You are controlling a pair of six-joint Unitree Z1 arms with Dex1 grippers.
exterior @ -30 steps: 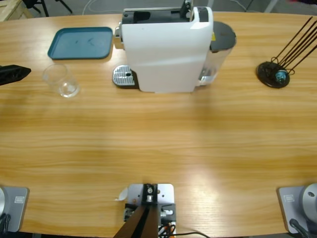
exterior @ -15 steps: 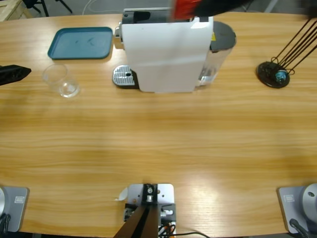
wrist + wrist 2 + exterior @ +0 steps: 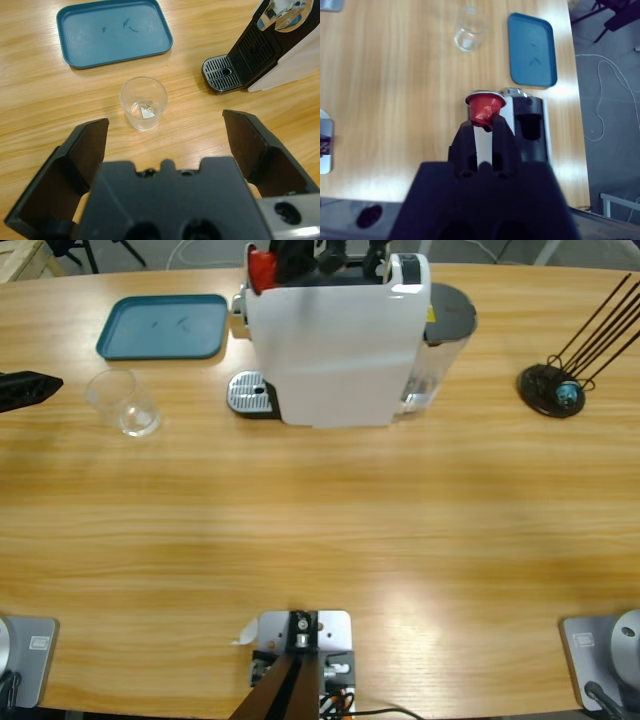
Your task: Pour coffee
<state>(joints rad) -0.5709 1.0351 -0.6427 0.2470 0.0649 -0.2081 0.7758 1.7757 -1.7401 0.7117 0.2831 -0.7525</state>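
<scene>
Coffee is not showing anywhere yet — the clear glass [image 3: 143, 102] is sitting empty on the table, just ahead of the left gripper [image 3: 170, 135], whose jaws are spread wide with nothing between them. What is changing is at the white machine [image 3: 335, 340]: a second ago its top was bare, half a second ago a red blur was sweeping over it, and now the right gripper [image 3: 483, 125] is hanging directly above the machine's top, its jaws clenched on a red capsule [image 3: 484, 109] held at their tips. The machine's dark loading slot [image 3: 529, 125] is lying just beside and below the capsule. By my reading, the capsule is about to be dropped in, so brewing has not started — the glass is also sitting well aside of the drip grate [image 3: 222, 76]
</scene>
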